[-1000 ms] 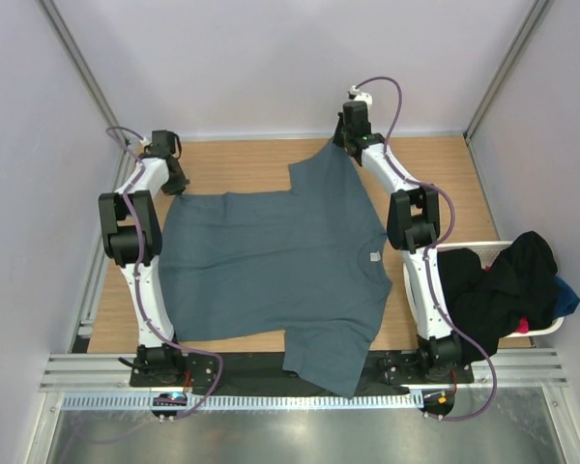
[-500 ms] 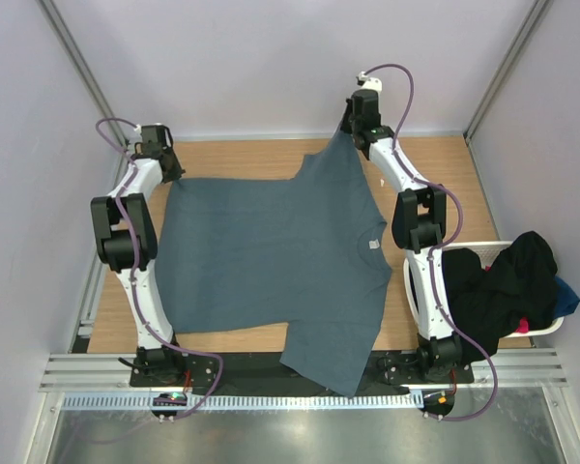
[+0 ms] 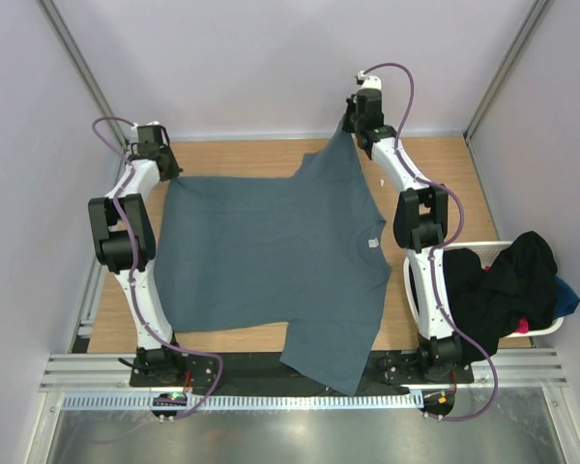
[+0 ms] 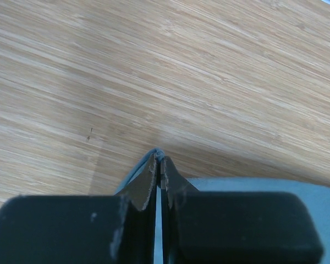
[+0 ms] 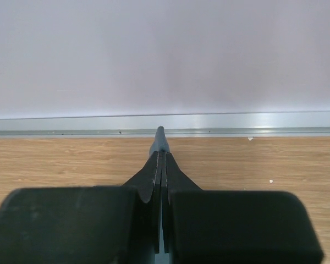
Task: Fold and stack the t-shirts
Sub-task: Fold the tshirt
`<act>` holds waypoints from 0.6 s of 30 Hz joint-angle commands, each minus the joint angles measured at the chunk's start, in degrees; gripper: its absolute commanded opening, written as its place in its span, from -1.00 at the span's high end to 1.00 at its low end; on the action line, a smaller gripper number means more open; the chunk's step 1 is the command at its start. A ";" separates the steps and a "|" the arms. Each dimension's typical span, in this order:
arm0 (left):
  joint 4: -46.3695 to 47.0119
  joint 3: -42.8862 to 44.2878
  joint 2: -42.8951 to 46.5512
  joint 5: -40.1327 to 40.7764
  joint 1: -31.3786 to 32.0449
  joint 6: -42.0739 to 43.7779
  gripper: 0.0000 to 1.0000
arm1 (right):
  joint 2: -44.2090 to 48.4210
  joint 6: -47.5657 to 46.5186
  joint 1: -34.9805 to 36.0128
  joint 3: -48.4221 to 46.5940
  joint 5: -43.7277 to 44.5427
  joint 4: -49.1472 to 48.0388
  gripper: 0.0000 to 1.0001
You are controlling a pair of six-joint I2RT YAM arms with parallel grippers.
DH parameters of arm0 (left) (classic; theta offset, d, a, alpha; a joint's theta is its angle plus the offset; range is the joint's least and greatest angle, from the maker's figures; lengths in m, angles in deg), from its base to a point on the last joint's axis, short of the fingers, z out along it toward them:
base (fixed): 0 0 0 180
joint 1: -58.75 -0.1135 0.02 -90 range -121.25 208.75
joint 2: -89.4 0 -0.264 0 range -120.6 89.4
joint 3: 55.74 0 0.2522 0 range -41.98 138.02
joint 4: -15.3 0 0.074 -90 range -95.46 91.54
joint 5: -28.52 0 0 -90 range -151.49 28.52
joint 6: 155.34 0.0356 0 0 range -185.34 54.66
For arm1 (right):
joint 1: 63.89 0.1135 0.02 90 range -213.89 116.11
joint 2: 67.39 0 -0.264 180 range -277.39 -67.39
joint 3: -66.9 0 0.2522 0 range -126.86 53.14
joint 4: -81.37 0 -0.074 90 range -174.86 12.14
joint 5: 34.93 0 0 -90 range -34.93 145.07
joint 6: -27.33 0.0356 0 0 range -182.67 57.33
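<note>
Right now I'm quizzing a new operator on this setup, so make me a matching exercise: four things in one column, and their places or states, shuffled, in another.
Things:
1. t-shirt
2. left gripper
3. right gripper
4. basket

Places or states:
A. shut on the shirt's far sleeve
B. holding dark clothes
C. spread over the table
D. shut on the shirt's far left hem corner

Pairs: 1-C, 2-D, 3-A, 4-B.

Looking down from high behind the arm bases (image 3: 159, 360), taking in the whole surface (image 3: 261, 159). Peering close along the left end effector (image 4: 159, 159) onto the surface just ahead; sighting along the right end effector (image 5: 161, 157) toward the back wall (image 5: 165, 55). Each with its own strip ahead.
</note>
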 commanded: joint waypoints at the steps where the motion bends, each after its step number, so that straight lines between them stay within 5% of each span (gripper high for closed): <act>1: 3.32 2.89 2.79 -0.87 -0.53 1.06 0.99 | 2.81 -2.34 -0.73 -3.58 -0.27 -4.29 0.98; 13: 2.70 7.12 -0.90 -2.98 -0.53 2.20 0.99 | 0.52 -2.69 -1.08 -6.74 -1.50 -4.03 0.97; 18: 1.91 6.59 -0.38 -3.07 -0.53 4.40 1.00 | 4.56 -3.13 -1.17 -1.32 -3.08 -5.60 0.98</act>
